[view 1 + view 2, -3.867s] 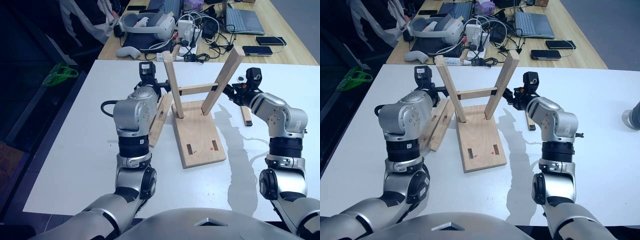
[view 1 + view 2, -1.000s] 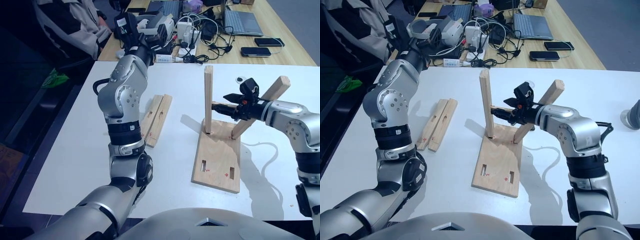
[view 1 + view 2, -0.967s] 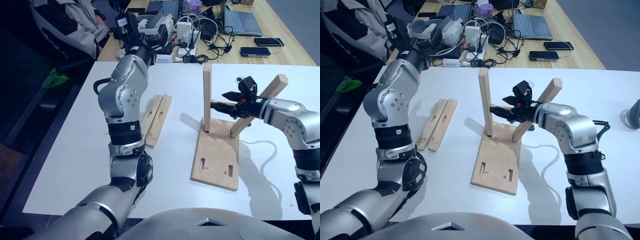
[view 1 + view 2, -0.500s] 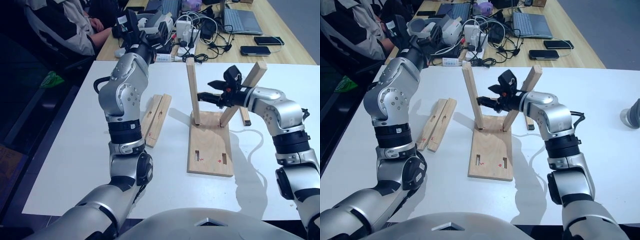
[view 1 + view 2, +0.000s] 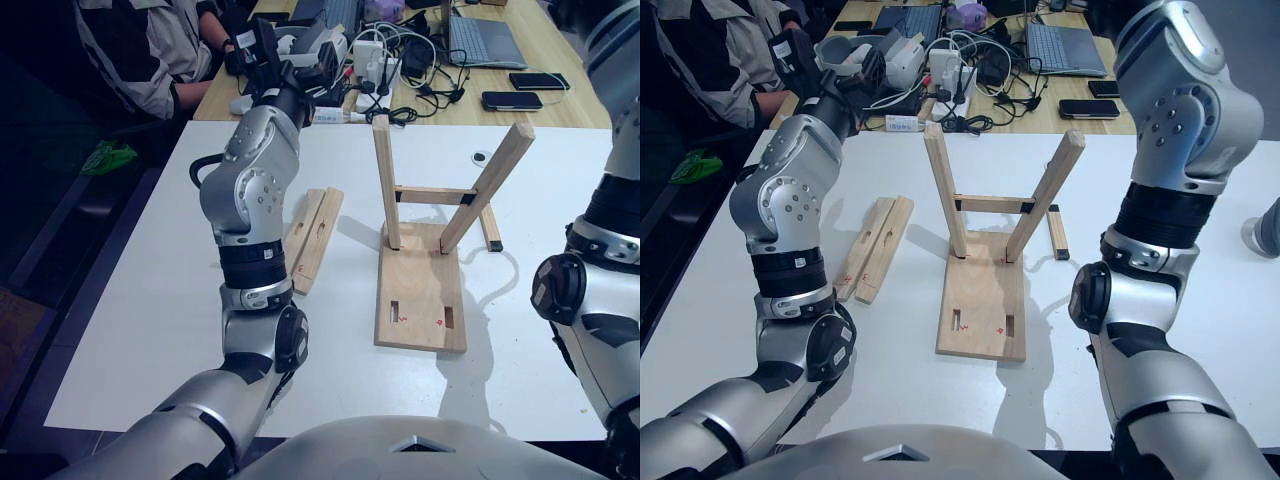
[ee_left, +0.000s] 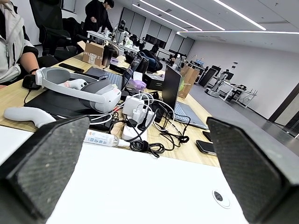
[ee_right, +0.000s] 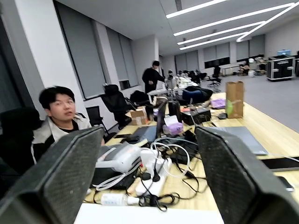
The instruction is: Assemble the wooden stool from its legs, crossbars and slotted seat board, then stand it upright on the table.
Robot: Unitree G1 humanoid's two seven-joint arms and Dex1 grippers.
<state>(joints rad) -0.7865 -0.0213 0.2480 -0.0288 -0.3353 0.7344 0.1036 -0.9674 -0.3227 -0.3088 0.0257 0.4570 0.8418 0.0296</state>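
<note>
The slotted seat board lies flat on the white table. Two legs stand in its far slots, joined by a crossbar; the right leg leans outward. Two more legs lie side by side to the left of the board. A short crossbar lies just right of it. My left gripper is raised over the table's far left edge, open, with nothing between its fingers. My right gripper is lifted high above the table, open and empty, fingers wide apart.
Behind the table stands a wooden desk with a headset, cables, a laptop and phones. A person sits at the back left, near my left gripper. A small round disc lies on the table behind the stool.
My right gripper has let go of the crossbar and the arm has swung up high. The two-legged frame stands by itself on the board. The left arm has moved up.
</note>
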